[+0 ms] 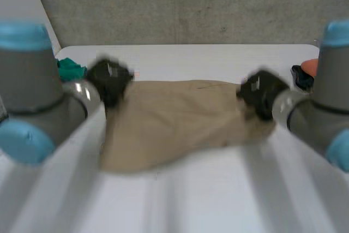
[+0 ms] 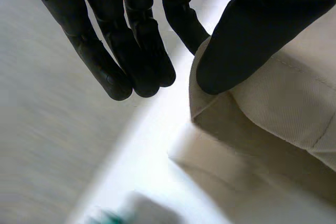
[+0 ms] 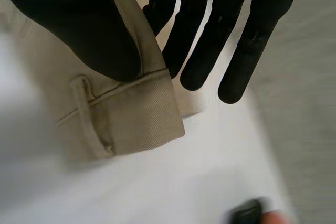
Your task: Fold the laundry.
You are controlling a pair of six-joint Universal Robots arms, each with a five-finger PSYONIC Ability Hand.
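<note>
No writing can be read anywhere — no lettering, label, brand mark, number or sign shows on the tan garment, its waistband and seams being plain, nor on the white table

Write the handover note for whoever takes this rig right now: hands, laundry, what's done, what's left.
Left hand: pinches the beige garment at its far left corner, thumb against a finger, other fingers straight.
Right hand: pinches the far right corner at the waistband, next to a belt loop.
Garment: held up by both hands over the middle of the white table.
Also there: a teal cloth beyond the left hand, and an orange and black thing at the table's far right.
Done: both far corners gripped; no finished fold shows.
Left: probably carry the held edge over to the near edge, then fold again.
</note>
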